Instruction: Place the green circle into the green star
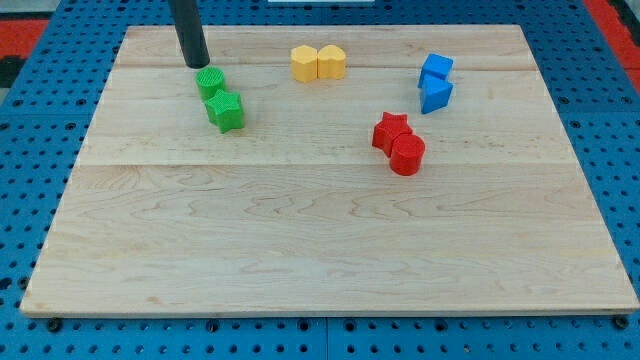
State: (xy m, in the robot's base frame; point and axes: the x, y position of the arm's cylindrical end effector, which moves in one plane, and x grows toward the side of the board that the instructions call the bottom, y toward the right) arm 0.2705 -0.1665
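Observation:
The green circle (210, 82) sits on the wooden board near the view's top left. The green star (226, 110) lies just below and slightly right of it, touching it. My tip (196, 64) is at the end of the dark rod, just above and left of the green circle, very close to it or touching its upper left edge.
Two yellow blocks (318, 62) sit side by side at the top middle. Two blue blocks (435, 82) are at the top right, one above the other. A red star (391, 131) touches a red circle (407, 154) right of centre. The wooden board (320, 250) lies on a blue pegboard.

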